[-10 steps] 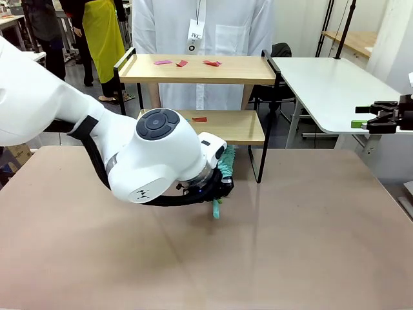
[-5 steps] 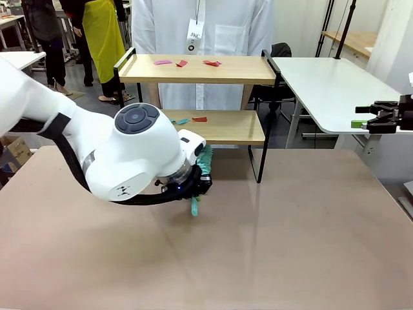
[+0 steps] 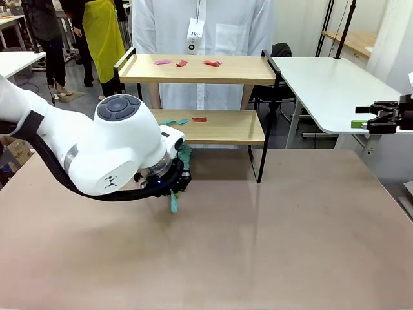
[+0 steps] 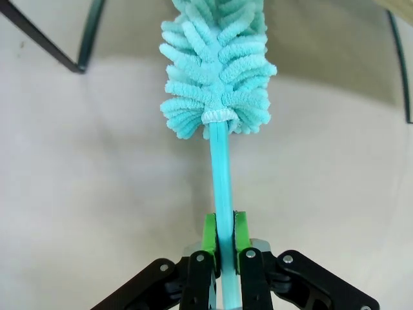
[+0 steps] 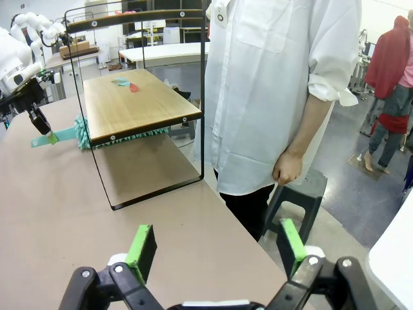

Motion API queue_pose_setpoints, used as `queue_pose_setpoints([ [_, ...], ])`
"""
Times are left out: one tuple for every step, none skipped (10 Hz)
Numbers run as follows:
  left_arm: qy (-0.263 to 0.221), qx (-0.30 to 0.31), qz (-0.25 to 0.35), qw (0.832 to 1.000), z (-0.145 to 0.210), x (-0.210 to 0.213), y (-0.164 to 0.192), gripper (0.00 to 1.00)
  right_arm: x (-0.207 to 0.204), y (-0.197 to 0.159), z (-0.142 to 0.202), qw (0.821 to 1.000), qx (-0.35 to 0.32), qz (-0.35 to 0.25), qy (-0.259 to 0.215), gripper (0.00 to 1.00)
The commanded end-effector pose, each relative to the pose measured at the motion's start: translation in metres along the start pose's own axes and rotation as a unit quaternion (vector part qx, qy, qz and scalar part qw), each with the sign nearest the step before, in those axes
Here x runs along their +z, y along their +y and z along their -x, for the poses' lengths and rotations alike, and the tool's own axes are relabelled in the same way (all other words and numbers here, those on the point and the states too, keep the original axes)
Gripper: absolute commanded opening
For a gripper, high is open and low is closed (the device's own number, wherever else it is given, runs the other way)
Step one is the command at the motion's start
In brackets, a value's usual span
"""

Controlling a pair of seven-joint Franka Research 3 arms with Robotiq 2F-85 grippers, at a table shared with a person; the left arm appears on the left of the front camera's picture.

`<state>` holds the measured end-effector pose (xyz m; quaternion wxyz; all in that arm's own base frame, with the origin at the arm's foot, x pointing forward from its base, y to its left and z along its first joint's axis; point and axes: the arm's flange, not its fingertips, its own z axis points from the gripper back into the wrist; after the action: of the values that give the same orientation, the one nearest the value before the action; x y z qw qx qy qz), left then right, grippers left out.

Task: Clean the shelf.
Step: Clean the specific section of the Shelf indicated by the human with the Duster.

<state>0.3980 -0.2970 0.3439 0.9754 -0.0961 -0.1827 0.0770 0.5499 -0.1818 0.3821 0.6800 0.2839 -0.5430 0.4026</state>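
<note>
Step in hand: the left arm's fingers [image 4: 209,234] are clamped on the thin teal handle of a fluffy teal chenille duster [image 4: 219,71]. Its head lies low, under the lower board and just above the tabletop. I judge this a sweeping pass to the left over the tabletop beneath the shelf.
Task's thing: the small two-tier shelf of light wood and black metal frame [image 3: 239,68] stands at the tabletop's far edge, in front of a person in a white shirt [image 3: 213,26].
Progress: pink and red paper scraps [image 3: 182,63] lie on the top board, teal and red scraps [image 3: 184,121] on the lower one, so most of the cleaning looks undone.
Next move: probably raise the duster head to board height, lay it flat and push the scraps off an open long edge. The raised side rails block the ends, and the handle must stay clear of the frame.
Other arm: the right arm's fingers [image 3: 369,118] stand wide apart, holding nothing, well off to the side.
Surface: the matte beige-brown tabletop [image 3: 290,239] is smooth.
Room: a white side table [image 3: 329,84] stands beside the shelf, with other people and workbenches farther back.
</note>
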Motion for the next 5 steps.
queue_pose_setpoints([
  [0.002,0.007,-0.032,0.999,-0.009,0.02,0.024,0.13,0.0,0.0,-0.004,1.0,0.0,0.001,0.004,1.0],
  [-0.007,0.01,-0.045,0.999,-0.012,0.026,0.032,0.13,0.0,0.0,-0.004,1.0,0.0,0.001,0.004,1.0],
  [-0.014,0.011,-0.061,0.998,-0.013,0.03,0.039,0.13,0.0,0.0,-0.004,1.0,0.0,0.001,0.004,1.0],
  [-0.02,0.009,-0.077,0.997,-0.016,0.034,0.046,0.13,0.0,0.0,-0.004,1.0,0.0,0.001,0.004,1.0],
  [-0.025,0.006,-0.1,0.995,-0.016,0.037,0.055,0.13,0.0,0.0,-0.004,1.0,0.0,0.001,0.004,1.0],
])
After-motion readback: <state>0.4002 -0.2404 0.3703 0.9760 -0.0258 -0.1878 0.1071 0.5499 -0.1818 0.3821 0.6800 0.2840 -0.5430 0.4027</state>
